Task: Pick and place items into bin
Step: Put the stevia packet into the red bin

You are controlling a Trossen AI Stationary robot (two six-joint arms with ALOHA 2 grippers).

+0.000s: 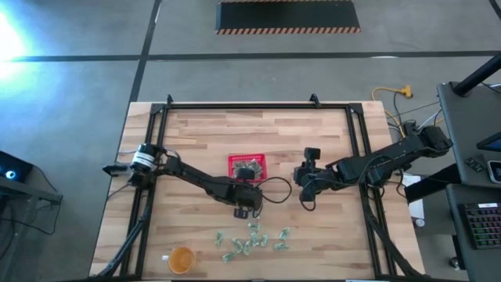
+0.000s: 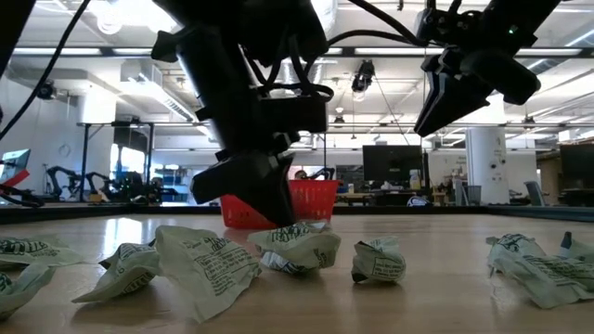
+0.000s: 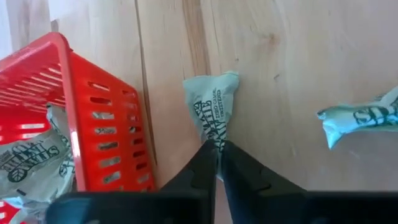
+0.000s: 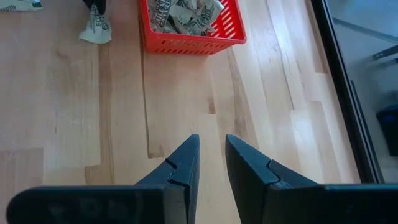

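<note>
Packet pinched by left fingers beside basket (right fingers slightly apart).

Pale, smooth-planked wood with a slight sheen for the table, glossy red perforated plastic for the bin, crinkly printed pale green wrapper on the packets, matt black on the left end effector.
</note>
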